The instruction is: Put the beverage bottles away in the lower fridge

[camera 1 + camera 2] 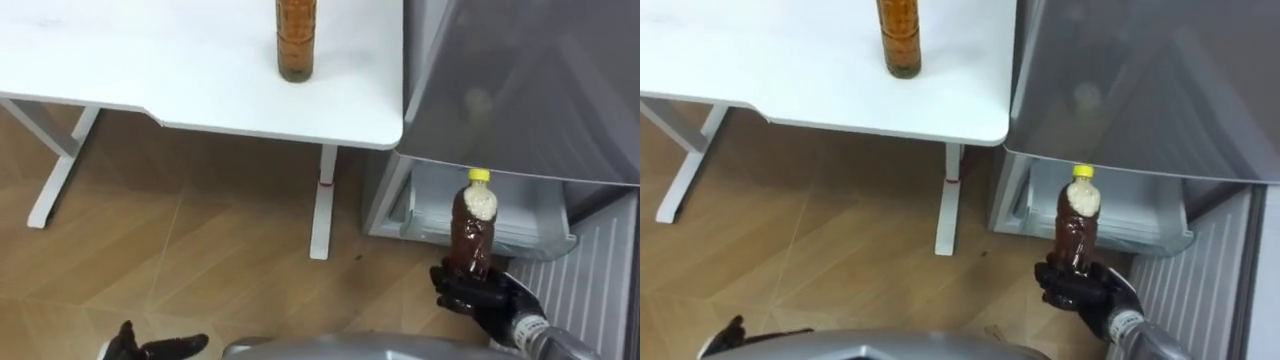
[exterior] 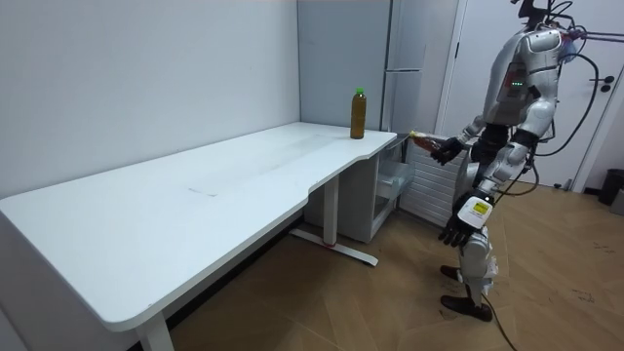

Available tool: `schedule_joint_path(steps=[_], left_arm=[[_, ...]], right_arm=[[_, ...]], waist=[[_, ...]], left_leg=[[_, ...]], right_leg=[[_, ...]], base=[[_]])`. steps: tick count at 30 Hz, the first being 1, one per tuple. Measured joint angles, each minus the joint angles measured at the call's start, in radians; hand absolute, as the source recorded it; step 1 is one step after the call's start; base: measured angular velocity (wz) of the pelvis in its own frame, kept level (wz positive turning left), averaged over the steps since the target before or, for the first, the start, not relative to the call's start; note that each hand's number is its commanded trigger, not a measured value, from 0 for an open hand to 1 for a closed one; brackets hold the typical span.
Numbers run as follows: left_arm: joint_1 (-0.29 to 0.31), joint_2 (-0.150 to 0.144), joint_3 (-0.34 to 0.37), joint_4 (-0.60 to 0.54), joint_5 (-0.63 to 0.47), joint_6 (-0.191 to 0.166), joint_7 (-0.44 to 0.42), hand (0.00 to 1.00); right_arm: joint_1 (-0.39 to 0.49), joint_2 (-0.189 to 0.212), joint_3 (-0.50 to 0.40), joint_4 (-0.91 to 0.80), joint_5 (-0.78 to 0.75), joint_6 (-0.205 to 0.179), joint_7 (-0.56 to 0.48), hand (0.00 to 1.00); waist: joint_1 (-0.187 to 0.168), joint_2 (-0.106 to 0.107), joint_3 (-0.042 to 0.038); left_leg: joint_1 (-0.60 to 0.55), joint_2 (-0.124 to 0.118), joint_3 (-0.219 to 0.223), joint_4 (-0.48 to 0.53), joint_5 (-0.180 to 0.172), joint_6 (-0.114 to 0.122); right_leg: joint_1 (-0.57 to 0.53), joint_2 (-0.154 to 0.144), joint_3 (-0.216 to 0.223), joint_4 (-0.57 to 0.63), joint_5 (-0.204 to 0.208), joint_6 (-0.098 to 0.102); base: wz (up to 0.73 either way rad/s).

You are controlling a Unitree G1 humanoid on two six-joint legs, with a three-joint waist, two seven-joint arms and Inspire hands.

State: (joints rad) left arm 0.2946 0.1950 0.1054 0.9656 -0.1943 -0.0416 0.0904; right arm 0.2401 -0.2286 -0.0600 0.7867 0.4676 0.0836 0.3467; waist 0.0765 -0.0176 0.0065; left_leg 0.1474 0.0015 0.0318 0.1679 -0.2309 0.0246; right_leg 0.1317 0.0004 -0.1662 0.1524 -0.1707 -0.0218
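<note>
Right hand (image 1: 482, 297) clenched round the base of a brown bottle (image 1: 473, 232) with a yellow cap, low at the right of the eye views. Bottle held with its cap pointing toward the fridge (image 1: 520, 90), just short of the open lower compartment (image 1: 500, 205), not yet inside. Pale inner walls and a light shelf edge visible in that compartment, beneath the grey upper door. Lower door (image 1: 595, 275) swung open on the right, ribbed on its inner face, close beside the holding hand.

Left hand (image 1: 150, 347) low at the lower-left edge, fingers loose and spread, grasping nothing; in the room view hanging by the thigh.

Second bottle (image 1: 295, 38), amber-brown, standing upright on the white table (image 1: 150, 70) near its far right corner; green cap seen in the room view. Well apart from either hand. Table's rounded corner just beside the fridge's left side, overhanging the floor left of the compartment. White table leg (image 1: 322, 200) planted near the compartment's left edge, another slanted leg (image 1: 55, 170) farther left. Wooden floor (image 1: 200, 260) below.

In the room view, standing upright on the floor before the fridge, at the table's end, facing the room view's left.
</note>
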Motion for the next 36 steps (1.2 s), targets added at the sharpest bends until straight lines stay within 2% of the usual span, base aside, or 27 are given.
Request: schedule_joint_path(steps=[2, 7, 10, 14, 23, 29, 36], left_arm=[[-0.008, -0.015, -0.014, 0.005, 0.043, -0.001, -0.008, 0.00], [-0.020, -0.033, -0.034, 0.007, 0.073, -0.002, -0.035, 0.00], [-0.020, -0.038, -0.044, 0.005, 0.077, -0.002, -0.060, 0.00], [-0.021, -0.038, -0.052, 0.004, 0.077, -0.002, -0.102, 0.00], [-0.005, -0.049, -0.078, 0.007, 0.068, -0.002, -0.102, 0.00], [0.010, -0.055, -0.079, 0.007, 0.067, -0.002, -0.104, 0.00], [0.028, -0.058, -0.078, 0.007, 0.070, -0.002, -0.107, 0.00]], right_arm=[[-0.007, 0.007, 0.000, 0.012, 0.000, -0.002, -0.050, 1.00], [-0.052, 0.044, -0.001, 0.045, 0.042, -0.011, -0.142, 1.00], [-0.075, 0.064, -0.001, 0.045, 0.158, -0.028, -0.191, 1.00], [-0.124, 0.074, 0.000, 0.045, 0.345, -0.031, -0.255, 1.00], [-0.162, 0.084, 0.004, 0.029, 0.777, -0.073, -0.371, 1.00], [-0.164, 0.086, 0.024, 0.003, 0.970, -0.118, -0.381, 1.00], [-0.164, 0.087, 0.027, -0.019, 1.066, -0.161, -0.381, 1.00]], waist=[[-0.014, 0.006, 0.0001], [-0.020, 0.017, -0.0015], [-0.027, 0.028, 0.0005], [-0.042, 0.042, 0.0005], [-0.038, 0.055, 0.0009], [-0.037, 0.064, 0.0032], [-0.035, 0.070, 0.0041]], left_leg=[[-0.003, -0.001, 0.003, 0.001, 0.000, 0.000], [-0.015, 0.001, 0.014, 0.001, 0.000, 0.000], [-0.022, 0.000, 0.021, 0.001, 0.000, 0.000], [-0.043, -0.001, 0.023, 0.004, 0.000, 0.000], [-0.048, -0.001, 0.022, 0.005, 0.001, 0.000], [-0.048, -0.002, 0.022, 0.010, 0.000, 0.000], [-0.050, -0.002, 0.023, 0.014, 0.001, 0.000]], right_leg=[[-0.003, 0.001, 0.000, -0.001, 0.000, 0.000], [-0.018, 0.001, 0.004, 0.000, 0.001, -0.002], [-0.025, 0.002, 0.001, 0.000, 0.001, -0.001], [-0.044, 0.003, 0.003, 0.003, -0.001, 0.000], [-0.046, 0.004, 0.002, 0.003, -0.001, 0.000], [-0.045, 0.003, 0.002, 0.003, -0.001, 0.001], [-0.044, 0.003, 0.001, 0.000, -0.002, 0.001]], base=[[0.00], [-0.06], [0.02], [0.05], [0.00], [0.00], [0.00]])
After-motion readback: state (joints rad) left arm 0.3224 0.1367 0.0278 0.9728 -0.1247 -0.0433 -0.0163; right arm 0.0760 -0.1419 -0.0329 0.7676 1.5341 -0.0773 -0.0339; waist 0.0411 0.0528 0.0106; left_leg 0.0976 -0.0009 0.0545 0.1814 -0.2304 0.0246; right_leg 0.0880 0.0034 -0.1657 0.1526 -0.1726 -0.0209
